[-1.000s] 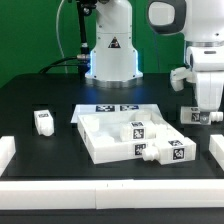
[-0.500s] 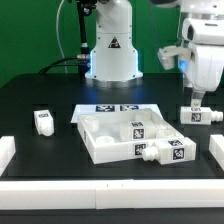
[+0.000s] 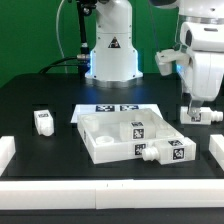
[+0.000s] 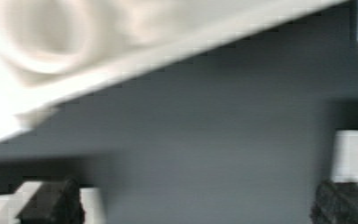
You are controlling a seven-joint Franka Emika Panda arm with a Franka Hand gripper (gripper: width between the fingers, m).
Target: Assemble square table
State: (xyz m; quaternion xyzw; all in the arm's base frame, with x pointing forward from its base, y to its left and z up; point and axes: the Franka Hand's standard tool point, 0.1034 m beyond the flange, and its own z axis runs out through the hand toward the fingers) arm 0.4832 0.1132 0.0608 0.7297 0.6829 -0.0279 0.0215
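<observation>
The square table slab [image 3: 108, 138] lies at the table's middle, rim up. One tagged white leg [image 3: 136, 130] lies inside it. Another leg [image 3: 172, 152] lies against its front corner on the exterior view's right, a third [image 3: 43, 122] stands apart on the left, and a fourth [image 3: 205, 117] lies at the far right. My gripper [image 3: 196, 109] hangs just above that fourth leg, open and empty. In the wrist view the gripper [image 4: 201, 210] shows dark fingers [image 4: 48, 205] wide apart over bare dark table. A blurred white part with a round hollow [image 4: 51, 35] also shows there; I cannot tell which part it is.
The marker board [image 3: 115, 108] lies behind the slab. Long plain white bars border the work area at the left [image 3: 5, 150], right [image 3: 217, 150] and front [image 3: 110, 190]. The robot base [image 3: 112, 55] stands at the back.
The gripper lifted off the far-right leg, then came down a little again. The leg stayed on the table. Nothing else moved.
</observation>
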